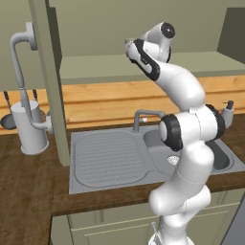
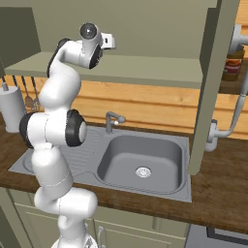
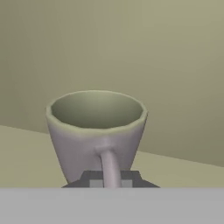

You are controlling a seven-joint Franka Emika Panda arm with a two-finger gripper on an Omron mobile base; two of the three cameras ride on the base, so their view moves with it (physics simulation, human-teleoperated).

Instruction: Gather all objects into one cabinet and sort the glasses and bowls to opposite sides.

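At the left, the cabinet door (image 1: 50,86) stands open so the shelf (image 1: 95,67) can be reached. Further right, the tool (image 3: 110,179) is pinched on the handle of a grey mug (image 3: 96,131), which sits upright on that shelf, likely gripped there for carrying.

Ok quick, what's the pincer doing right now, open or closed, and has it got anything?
Pincer: closed on the handle of the small dull-grey handled mug, which stands upright on the olive-grey cabinet shelf.
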